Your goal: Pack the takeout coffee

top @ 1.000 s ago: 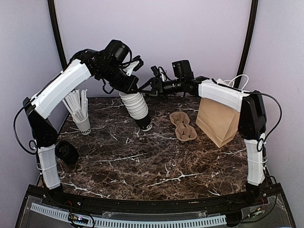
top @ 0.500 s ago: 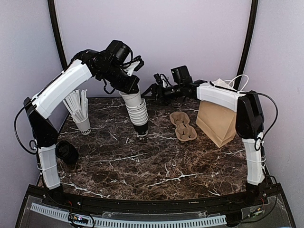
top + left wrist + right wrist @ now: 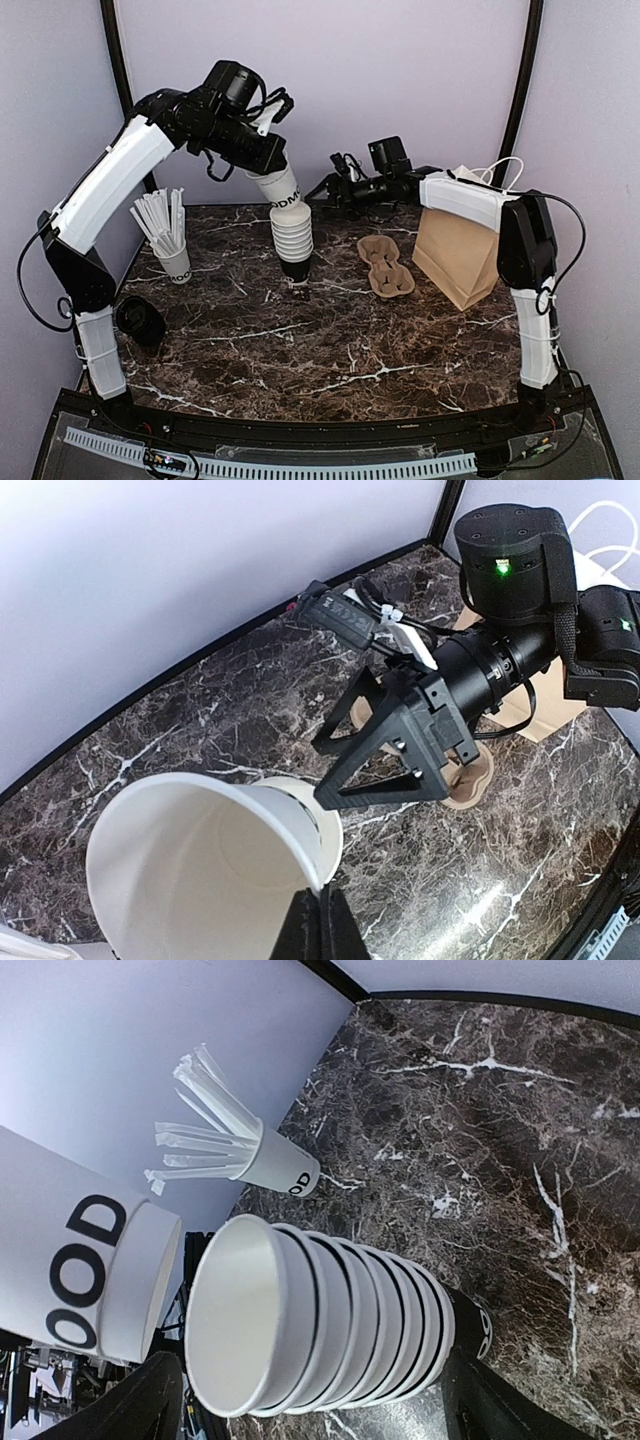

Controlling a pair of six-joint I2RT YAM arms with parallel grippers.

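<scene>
We see the left pincer (image 3: 320, 912) pinching a cup (image 3: 200, 860) by its rim, just over the stack (image 3: 293, 235) on the worktop (image 3: 300, 350). The right pincer (image 3: 330, 770) gapes wide beside the stack; where the coffee is, we cannot tell.

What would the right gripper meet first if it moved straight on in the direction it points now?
Most likely the stack of lidless white cups: in the wrist view it sits straight ahead of the right gripper, between its open fingers. The gap is hard to judge.
</scene>
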